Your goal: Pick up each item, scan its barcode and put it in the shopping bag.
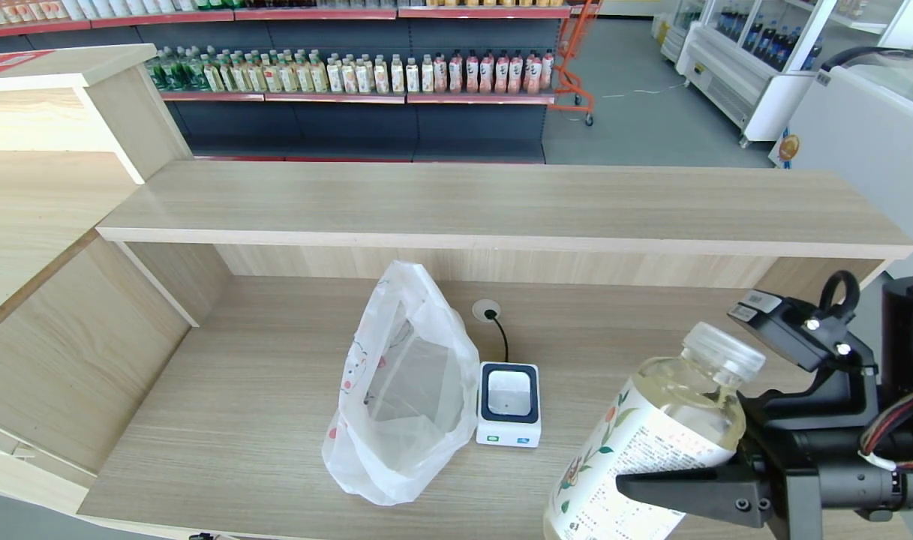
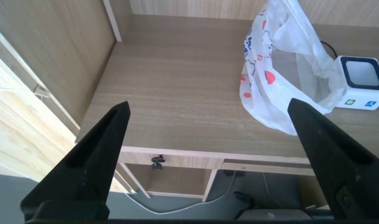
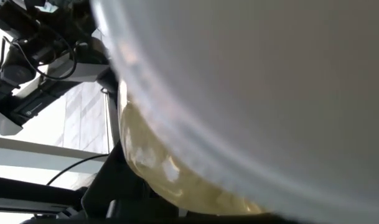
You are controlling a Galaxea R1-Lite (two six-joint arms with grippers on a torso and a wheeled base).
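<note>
One bottle, clamped in the right gripper above the worktop's near right corner, probably needs its barcode turned squarely toward the scanner; the left gripper gapes empty.

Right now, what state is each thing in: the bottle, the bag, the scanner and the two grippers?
bottle: capped, tilted, held above the counter.
right gripper: shut on the bottle.
left gripper: open, empty.
shopping bag: standing on the counter, mouth open, looks empty.
scanner: on the counter beside the bag, window up, cable attached.
</note>
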